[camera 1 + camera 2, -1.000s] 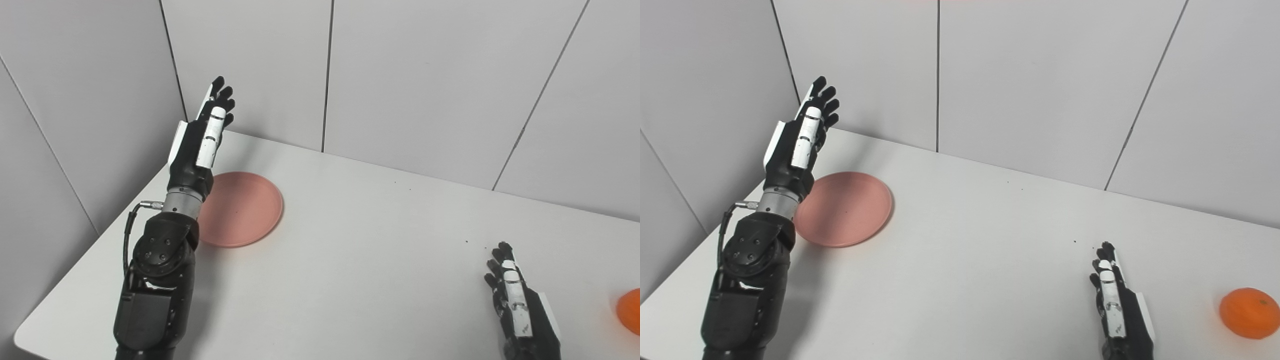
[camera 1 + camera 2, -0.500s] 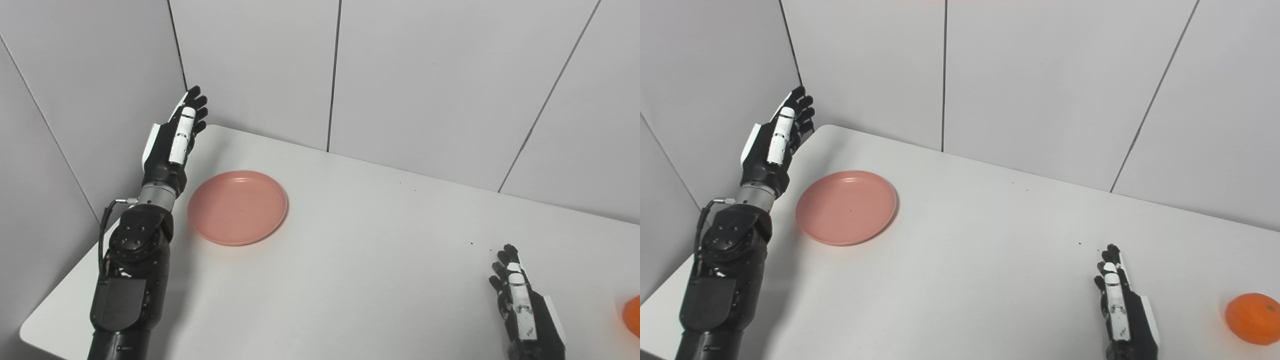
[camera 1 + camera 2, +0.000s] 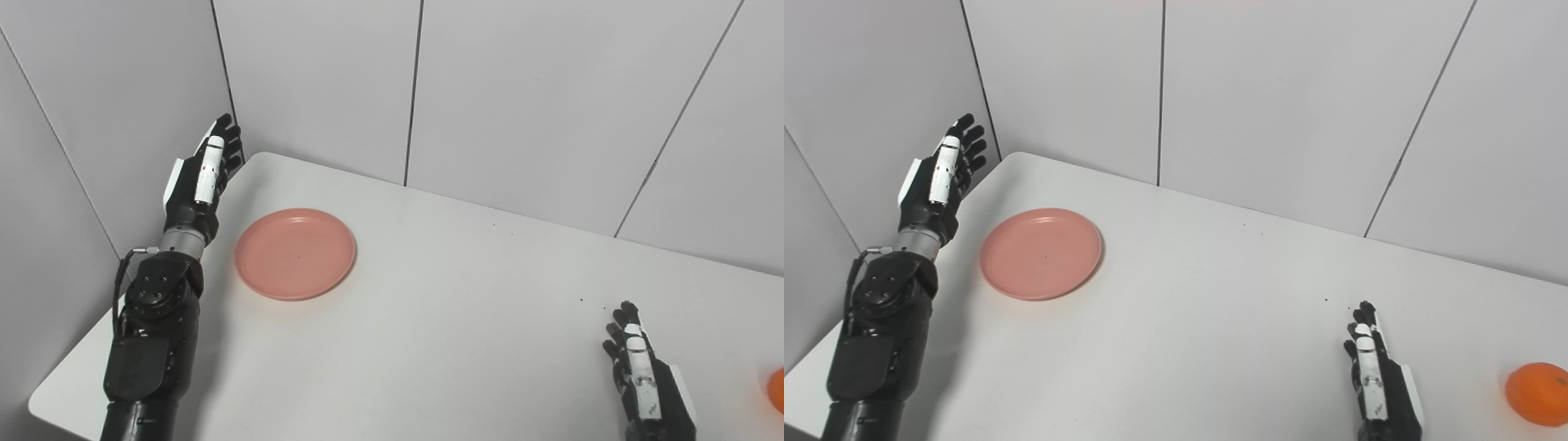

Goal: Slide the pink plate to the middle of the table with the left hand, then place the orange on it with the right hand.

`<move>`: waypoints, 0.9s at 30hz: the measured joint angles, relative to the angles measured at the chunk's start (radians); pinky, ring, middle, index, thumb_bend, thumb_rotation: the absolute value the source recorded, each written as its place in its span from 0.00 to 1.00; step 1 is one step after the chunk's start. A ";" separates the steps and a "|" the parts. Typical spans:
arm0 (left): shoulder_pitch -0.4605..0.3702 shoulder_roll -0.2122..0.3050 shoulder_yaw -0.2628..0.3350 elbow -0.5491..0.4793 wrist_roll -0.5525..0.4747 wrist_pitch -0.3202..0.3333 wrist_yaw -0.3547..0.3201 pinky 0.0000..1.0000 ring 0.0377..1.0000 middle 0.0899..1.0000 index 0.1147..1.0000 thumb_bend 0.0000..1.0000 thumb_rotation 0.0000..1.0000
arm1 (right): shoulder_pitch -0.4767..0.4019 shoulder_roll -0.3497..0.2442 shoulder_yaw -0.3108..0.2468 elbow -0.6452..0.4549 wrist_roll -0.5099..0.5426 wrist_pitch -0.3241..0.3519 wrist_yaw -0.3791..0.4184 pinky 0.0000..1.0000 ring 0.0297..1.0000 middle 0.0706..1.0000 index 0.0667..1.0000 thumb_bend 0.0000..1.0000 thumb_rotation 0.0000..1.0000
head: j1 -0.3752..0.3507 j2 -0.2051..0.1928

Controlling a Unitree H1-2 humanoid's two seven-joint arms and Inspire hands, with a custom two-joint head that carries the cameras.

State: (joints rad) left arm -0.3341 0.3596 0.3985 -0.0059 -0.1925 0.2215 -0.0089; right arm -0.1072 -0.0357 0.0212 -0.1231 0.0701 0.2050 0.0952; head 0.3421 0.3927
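Both arms in view, both hands unloaded.

Our left arm rises steeply from the lower left edge: black upper housing, a round black joint with bolt heads, a thin black cable looping to a silver metal wrist collar. Above the collar, our black-and-white left hand (image 3: 199,184) stands upright, fingers extended and slightly spread, pointing up and away, holding nothing. Our black-and-white right hand (image 3: 1375,383) enters at the lower right edge with only the hand and wrist showing; its fingers lie extended forward, close together but uncurled, palm facing inward, holding nothing. We cannot tell whether it touches the surface beneath.
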 measured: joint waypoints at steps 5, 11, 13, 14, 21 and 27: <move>0.005 0.002 0.011 0.029 -0.018 0.000 0.002 0.93 0.93 0.92 0.91 0.34 1.00 | 0.001 0.000 -0.002 -0.007 0.001 0.010 0.000 1.00 1.00 1.00 1.00 0.13 1.00 | 0.000 -0.002; 0.007 0.006 0.013 0.078 -0.035 0.000 -0.002 0.94 0.93 0.92 0.91 0.30 1.00 | 0.001 -0.001 -0.002 -0.007 0.003 0.011 0.002 1.00 1.00 1.00 1.00 0.14 1.00 | 0.000 0.000; 0.008 0.008 0.013 0.100 -0.044 0.000 -0.007 0.94 0.93 0.92 0.91 0.30 1.00 | 0.001 -0.001 -0.002 -0.009 0.004 0.014 0.002 1.00 1.00 1.00 1.00 0.14 1.00 | 0.000 0.000; 0.011 0.008 0.014 0.104 -0.044 0.000 -0.007 0.94 0.93 0.92 0.91 0.29 1.00 | 0.001 -0.001 -0.002 -0.012 0.004 0.017 0.002 1.00 1.00 1.00 1.00 0.14 1.00 | 0.002 0.002; 0.016 0.008 0.028 0.156 -0.075 -0.003 -0.009 0.94 0.93 0.92 0.91 0.30 1.00 | 0.007 -0.003 -0.002 -0.021 0.003 0.021 0.001 1.00 1.00 1.00 1.00 0.13 1.00 | 0.003 0.005; 0.017 0.011 0.033 0.211 -0.095 -0.019 -0.014 0.93 0.93 0.92 0.90 0.29 1.00 | 0.008 -0.004 -0.003 -0.021 0.009 0.023 0.003 1.00 1.00 1.00 1.00 0.14 1.00 | 0.005 0.008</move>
State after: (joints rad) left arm -0.3172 0.3703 0.4314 0.2046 -0.2877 0.2025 -0.0227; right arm -0.0994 -0.0393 0.0180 -0.1442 0.0788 0.2276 0.0982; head 0.3467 0.4004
